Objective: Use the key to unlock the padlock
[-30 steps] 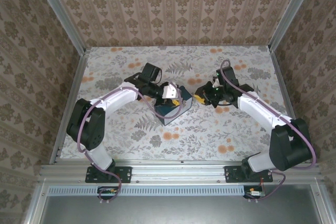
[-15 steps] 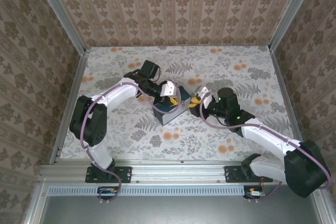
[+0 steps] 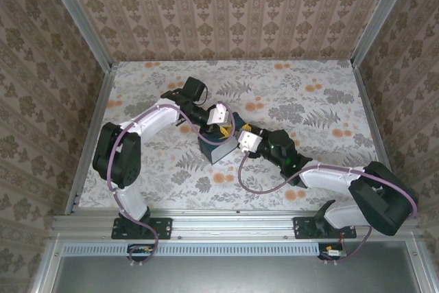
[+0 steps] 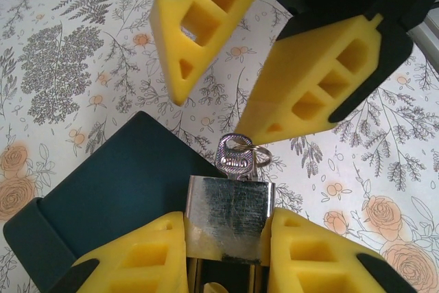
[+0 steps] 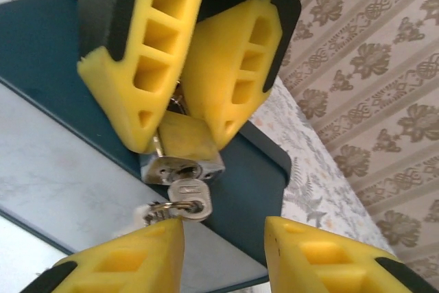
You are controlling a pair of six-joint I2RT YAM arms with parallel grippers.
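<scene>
Holding item one, the padlock [image 4: 230,214]: clamped between the fingers of my left gripper [image 4: 228,228], low centre of the left wrist view, over the dark blue box [image 4: 103,197]. Stiff brushed metal, probably slick and weighty for its size.

Item two, the key [image 4: 235,160]: appears seated in the keyway, its silver head and small ring [image 4: 259,150] pointing toward the upper frame. Thin, light and rigid, I judge. Best taken flat across the head, a pad on each broad face, so it turns without slipping.

Item three, my right gripper [image 5: 223,232]: jaws apart and empty, one finger either side of the key head at the bottom of the right wrist view, not touching it.

Pose, top view: left arm [image 3: 154,118] curves in from the left to frame centre. Right arm [image 3: 322,173] lies low, stretched leftward. The wrists meet nose to nose at the box.
</scene>
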